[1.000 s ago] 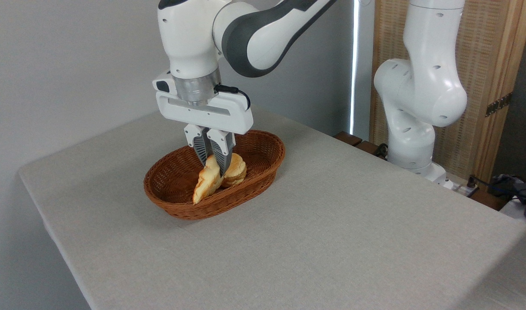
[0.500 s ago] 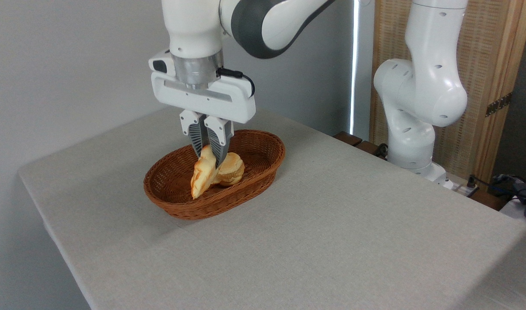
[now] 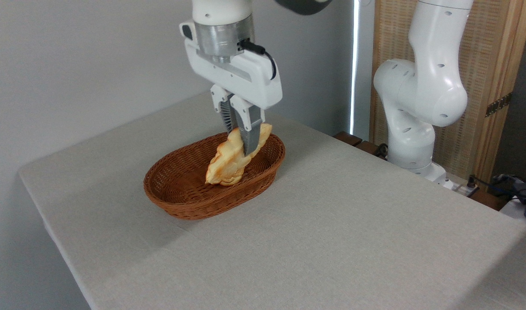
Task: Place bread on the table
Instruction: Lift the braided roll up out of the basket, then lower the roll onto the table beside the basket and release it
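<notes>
Bread [image 3: 229,160] hangs tilted above the wicker basket [image 3: 190,206], clamped in the pincer [image 3: 242,140].

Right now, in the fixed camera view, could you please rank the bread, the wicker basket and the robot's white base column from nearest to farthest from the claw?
1. The bread: clamped in the claw, hanging down to its left.
2. The wicker basket: directly beneath, on the table.
3. The white base column: far off to the right, beyond the table edge.
</notes>
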Action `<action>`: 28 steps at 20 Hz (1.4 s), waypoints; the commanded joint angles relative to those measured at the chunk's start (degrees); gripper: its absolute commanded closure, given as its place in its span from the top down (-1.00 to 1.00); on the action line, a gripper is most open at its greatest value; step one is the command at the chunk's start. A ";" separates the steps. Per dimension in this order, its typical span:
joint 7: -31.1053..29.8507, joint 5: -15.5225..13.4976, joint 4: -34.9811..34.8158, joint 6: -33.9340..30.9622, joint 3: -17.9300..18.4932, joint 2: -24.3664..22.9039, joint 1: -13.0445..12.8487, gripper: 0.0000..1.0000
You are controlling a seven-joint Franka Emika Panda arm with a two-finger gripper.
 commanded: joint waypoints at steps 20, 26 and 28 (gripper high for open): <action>3.80 6.88 4.88 -6.33 3.65 -0.17 -0.48 1.00; 3.19 5.74 4.97 -6.87 3.65 -0.17 -0.48 1.00; 1.96 4.96 4.97 -6.34 3.74 -0.17 -0.48 1.00</action>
